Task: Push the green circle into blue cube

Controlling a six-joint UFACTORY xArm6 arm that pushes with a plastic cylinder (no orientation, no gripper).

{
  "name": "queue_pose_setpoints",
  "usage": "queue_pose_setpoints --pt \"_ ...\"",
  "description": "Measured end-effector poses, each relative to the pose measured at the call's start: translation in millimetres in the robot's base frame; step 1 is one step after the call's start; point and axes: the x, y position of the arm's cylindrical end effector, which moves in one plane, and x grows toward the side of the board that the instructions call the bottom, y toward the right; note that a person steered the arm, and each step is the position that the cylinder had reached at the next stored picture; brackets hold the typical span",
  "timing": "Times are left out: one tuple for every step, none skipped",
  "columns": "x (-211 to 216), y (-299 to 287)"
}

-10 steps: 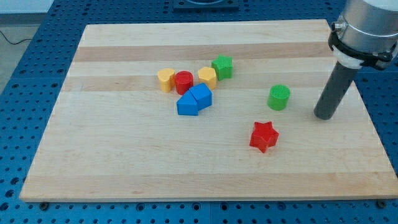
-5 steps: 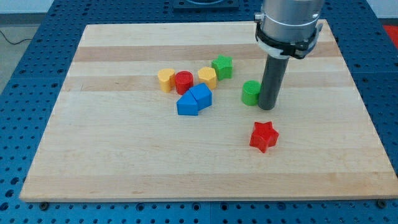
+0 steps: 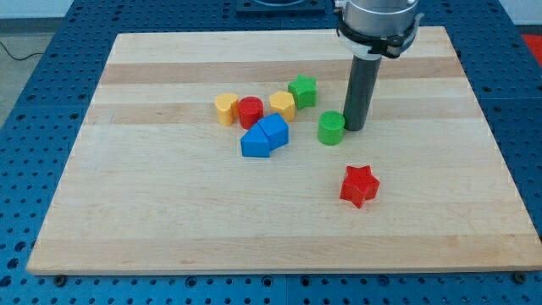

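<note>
No claw on this rig, so apart or together does not apply; the arm ends in a dark rod, and my tip (image 3: pixel 356 127) is planted on the worktop (image 3: pixel 169 220), touching or just beside the green circle (image 3: pixel 331 129) on that block's right, slightly toward the view's top. Rod stands near upright, grey wrist collar above it at the view's top edge. Green circle: a short ribbed cylinder, likely light hard plastic, stiff, should slide easily on smooth wood; being round it may roll off the tip sideways, so contact is best kept on the side directly opposite the target. Blue cube (image 3: pixel 273 130) lies to the green circle's left, apart from it, with a blue wedge-like block (image 3: pixel 255 142) touching its lower left. Above-left of the green circle: green star (image 3: pixel 302 90), yellow block (image 3: pixel 283 104), red cylinder (image 3: pixel 250 111), yellow heart-like block (image 3: pixel 224 108). Red star (image 3: pixel 359 185) below-right, apart.
</note>
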Motion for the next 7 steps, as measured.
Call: queue_pose_setpoints --pt "5 20" --pt "12 16" --pt "10 -19" --pt "8 -45" --pt "8 -48" --pt "11 -45" --pt "42 12"
